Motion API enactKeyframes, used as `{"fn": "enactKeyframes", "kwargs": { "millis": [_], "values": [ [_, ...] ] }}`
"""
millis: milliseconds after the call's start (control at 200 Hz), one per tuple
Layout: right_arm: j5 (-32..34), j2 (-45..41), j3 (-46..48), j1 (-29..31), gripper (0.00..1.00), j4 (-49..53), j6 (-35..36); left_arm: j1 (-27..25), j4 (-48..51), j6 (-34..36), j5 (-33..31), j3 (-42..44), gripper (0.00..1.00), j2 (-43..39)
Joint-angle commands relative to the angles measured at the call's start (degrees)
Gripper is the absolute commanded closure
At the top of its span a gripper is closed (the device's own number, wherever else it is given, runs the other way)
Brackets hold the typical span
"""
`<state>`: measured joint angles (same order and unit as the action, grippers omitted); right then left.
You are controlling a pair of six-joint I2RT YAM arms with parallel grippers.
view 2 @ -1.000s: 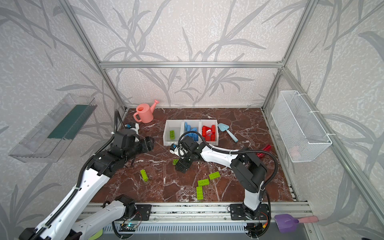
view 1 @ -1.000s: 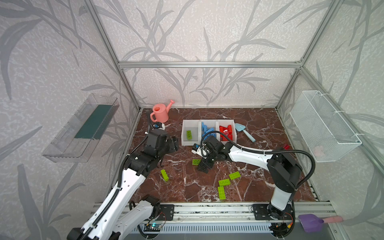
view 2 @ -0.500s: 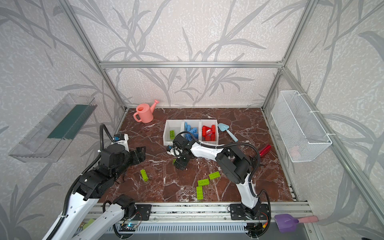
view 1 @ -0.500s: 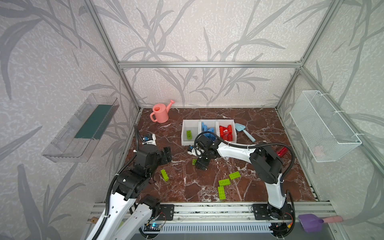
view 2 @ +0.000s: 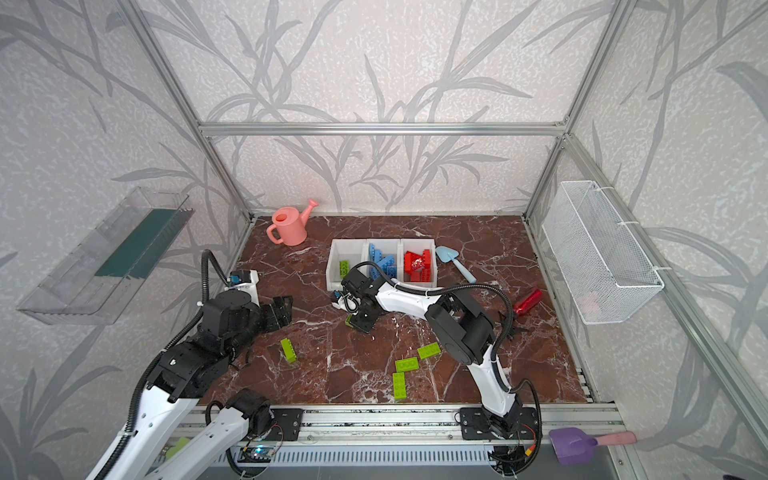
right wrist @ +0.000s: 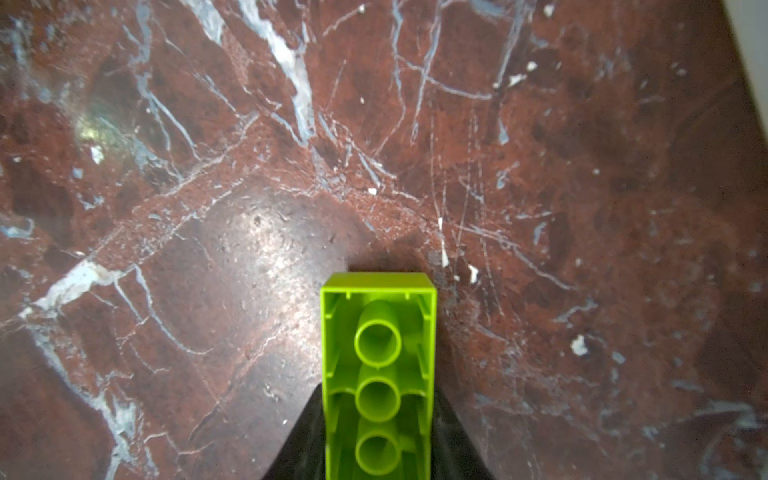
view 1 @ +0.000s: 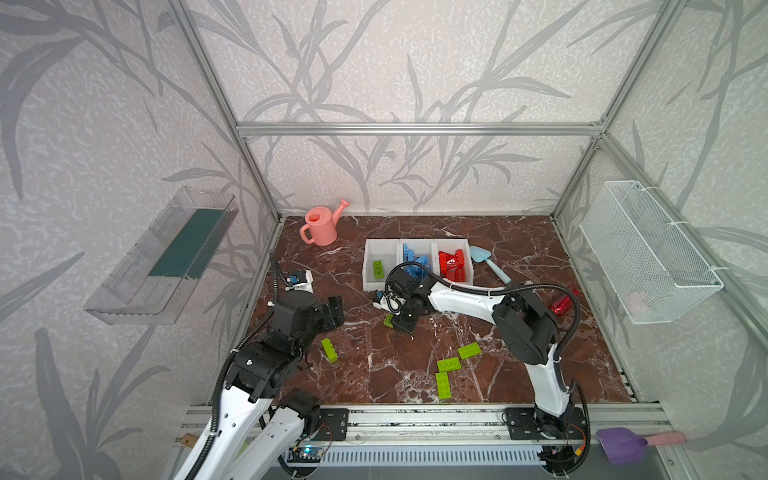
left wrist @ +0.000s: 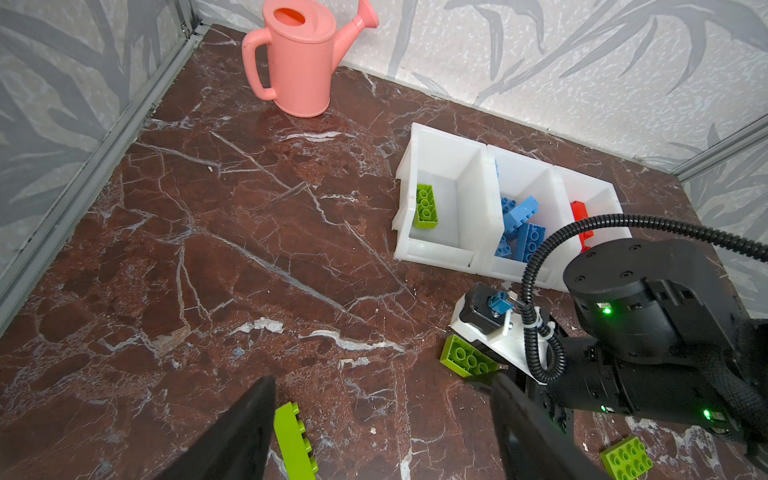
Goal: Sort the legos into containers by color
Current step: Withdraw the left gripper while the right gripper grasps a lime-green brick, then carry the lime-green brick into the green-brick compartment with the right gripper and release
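Sorting looks well along: the containers (view 1: 400, 249) sit in a row toward the back of the table (view 1: 374, 374), reds (view 1: 453, 264) in the right bin, blues (view 1: 415, 259) in the middle, and only a lone green (view 1: 377, 268) in the left bin (view 1: 367, 270). What remains on the marble is all green, so we judge the left bin to be where everything now goes.

The right claw (view 1: 400, 322) is clenched on a green brick (right wrist: 378, 332) just in front of the left bin, low over the table. It has not cleared the marble yet. In the right wrist view the fingers (right wrist: 451, 444) press its two long sides, the hollow underside faces the camera, and much of its length sticks out past the tips. We read that grip as sensible: the narrow width is what fits between the jaws, and the free end can pass over the low front lip first.

The left claw (left wrist: 380, 411) is released and empty, hanging over a loose green (left wrist: 293, 444) that lies on its side near one finger (left wrist: 249, 419). Spread that wide, it seems set for its own pick, off to the side of the right arm's path to the bin. A cluster of three greens (view 1: 449, 364) lies nearer the front rail (view 1: 415, 415), within the right arm's reach.
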<state>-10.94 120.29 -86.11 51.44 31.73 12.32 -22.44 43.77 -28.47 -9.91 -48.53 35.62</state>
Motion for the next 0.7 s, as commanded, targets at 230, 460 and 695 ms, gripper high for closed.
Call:
{"fn": "enactKeyframes", "kwargs": {
  "millis": [230,460,695],
  "values": [
    [-2.84,-6.65,-3.79,-0.65,0.78,0.37,-5.76,0.05,1.65,-0.03,-4.42,0.35,0.15,-3.87],
    [-2.35,-4.18,-13.51,-2.93,0.77,0.72,-12.08,0.11,2.44,-2.05,-10.09,1.08,0.01,-7.41],
    [-3.39,2.62,-23.02,-6.84,0.76,-3.22,-17.06,0.08,2.37,-2.30,-8.67,1.56,0.01,-7.47]
  ]
}}
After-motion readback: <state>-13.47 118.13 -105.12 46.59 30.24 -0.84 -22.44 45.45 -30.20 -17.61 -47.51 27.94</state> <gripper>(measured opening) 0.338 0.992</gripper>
